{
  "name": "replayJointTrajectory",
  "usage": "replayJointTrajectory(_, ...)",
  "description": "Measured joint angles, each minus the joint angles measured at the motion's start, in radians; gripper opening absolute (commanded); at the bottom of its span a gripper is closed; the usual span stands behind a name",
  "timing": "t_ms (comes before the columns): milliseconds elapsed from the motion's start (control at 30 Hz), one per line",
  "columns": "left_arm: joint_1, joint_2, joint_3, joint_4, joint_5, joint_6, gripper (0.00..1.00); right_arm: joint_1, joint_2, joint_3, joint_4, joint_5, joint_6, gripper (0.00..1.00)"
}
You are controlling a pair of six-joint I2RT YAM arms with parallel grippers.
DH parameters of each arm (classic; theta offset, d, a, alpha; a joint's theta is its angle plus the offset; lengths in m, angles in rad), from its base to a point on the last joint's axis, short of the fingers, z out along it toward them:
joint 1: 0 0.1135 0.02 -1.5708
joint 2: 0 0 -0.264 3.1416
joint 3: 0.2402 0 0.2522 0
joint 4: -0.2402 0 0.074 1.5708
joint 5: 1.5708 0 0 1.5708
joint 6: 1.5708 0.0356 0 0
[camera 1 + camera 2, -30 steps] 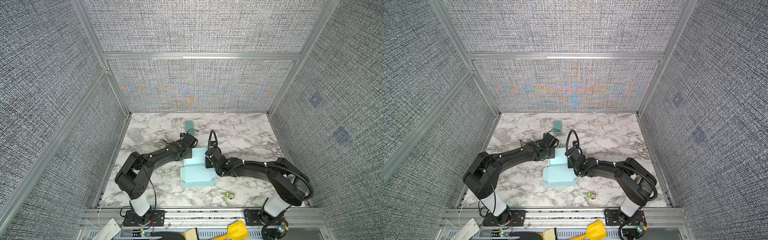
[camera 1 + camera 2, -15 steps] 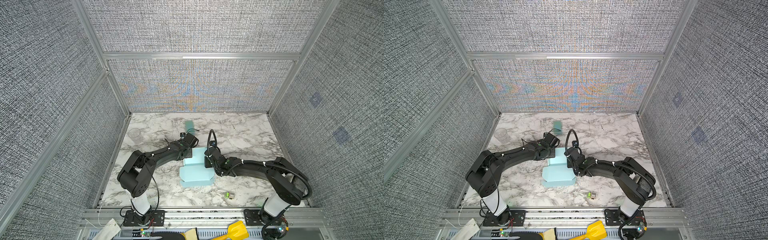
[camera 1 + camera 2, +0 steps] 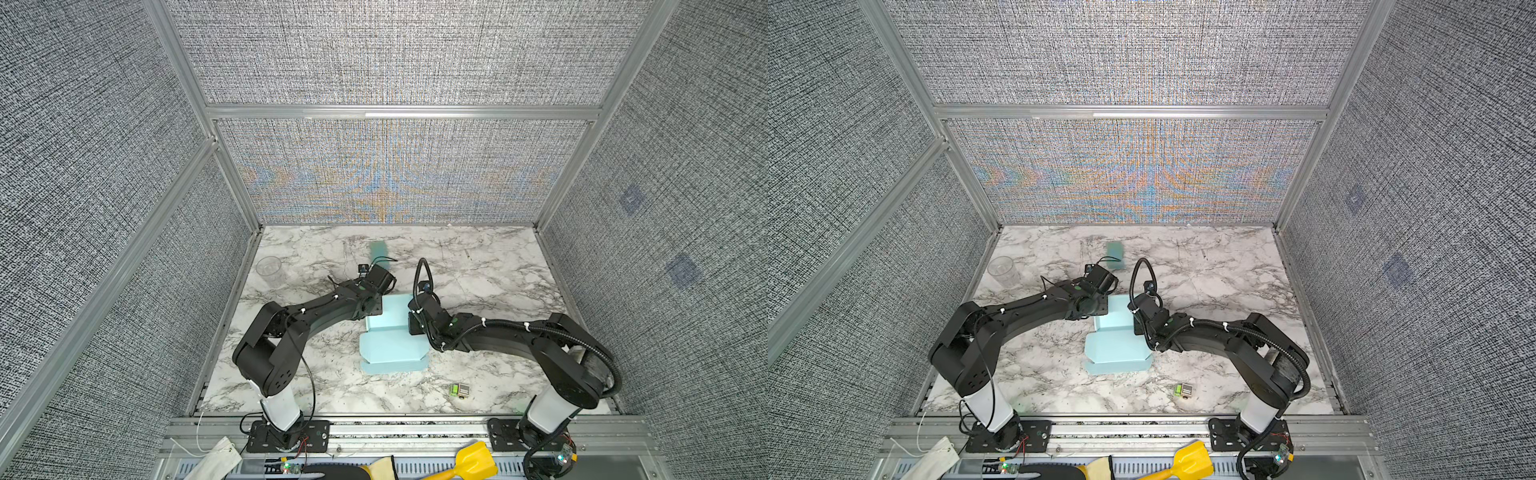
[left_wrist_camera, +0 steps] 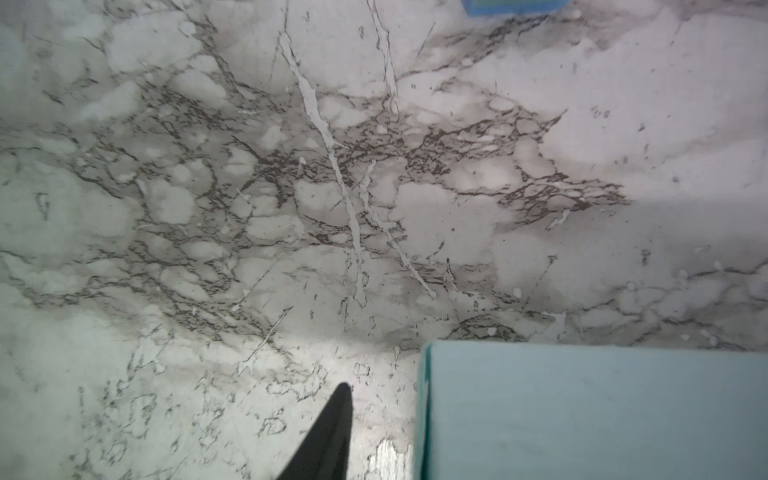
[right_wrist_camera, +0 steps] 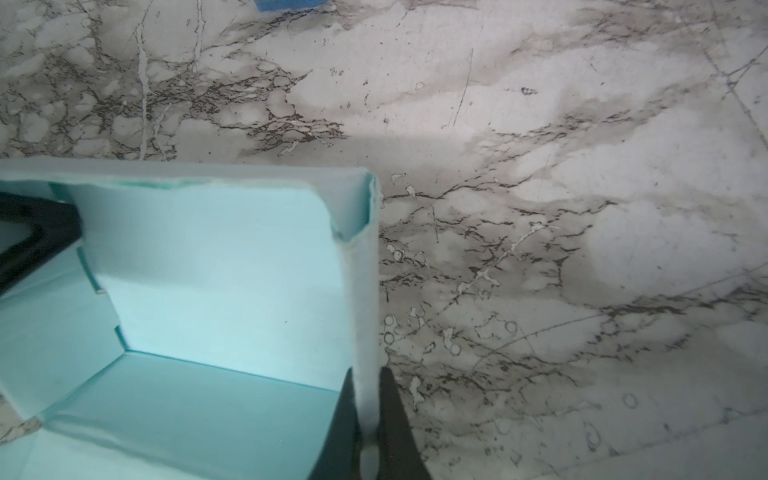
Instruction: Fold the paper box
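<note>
**Operator:** What are my claws doing?

**Spotter:** Your right claw [image 5: 366, 376] is closed on the right wall of the paper box [image 5: 216, 270], and the thin card is pinched between both its fingers. Your left claw [image 3: 372, 312] is open. In the left wrist view one finger [image 4: 332, 432] stands just beside the outer wall of the box without touching, and you see bare desk [image 4: 374, 208] between them. The right wrist view shows another black finger [image 5: 37, 232] inside the box, at the opposite side.

**Operator:** Where is the box?

**Spotter:** In both top views it lies in the middle of the desk, between your two claws. Its far part has raised walls and a flat flap points toward the front edge.

**Operator:** What else is around?

**Spotter:** A teal strip [image 3: 377, 249] lies beyond your claws, toward the back wall. The wrist views catch only its edge. A clear cup [image 3: 269, 268] stands far left, well apart. A small green item [image 3: 459, 390] lies near the front, and its label is too small to read. Only the top views show these two.
</note>
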Motion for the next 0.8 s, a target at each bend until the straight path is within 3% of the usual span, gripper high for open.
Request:
replayJointTrajectory(100,-0.008,-0.064,-0.002,0.001,0.029,0.018,0.51,0.0,0.0,0.009,-0.009,-0.001,0.0,0.02)
replayJointTrajectory(300,-0.016,-0.197,-0.056,0.027,0.086,0.075,0.51,0.0,0.005,0.03,-0.027,-0.015,-0.008,0.02)
replayJointTrajectory(467,-0.017,-0.229,-0.063,0.03,0.09,0.131,0.5,-0.011,0.006,0.061,-0.079,-0.05,-0.035,0.02)
replayJointTrajectory(800,-0.002,-0.232,-0.005,-0.002,0.027,0.15,0.5,-0.075,0.01,0.261,-0.347,-0.279,-0.153,0.02)
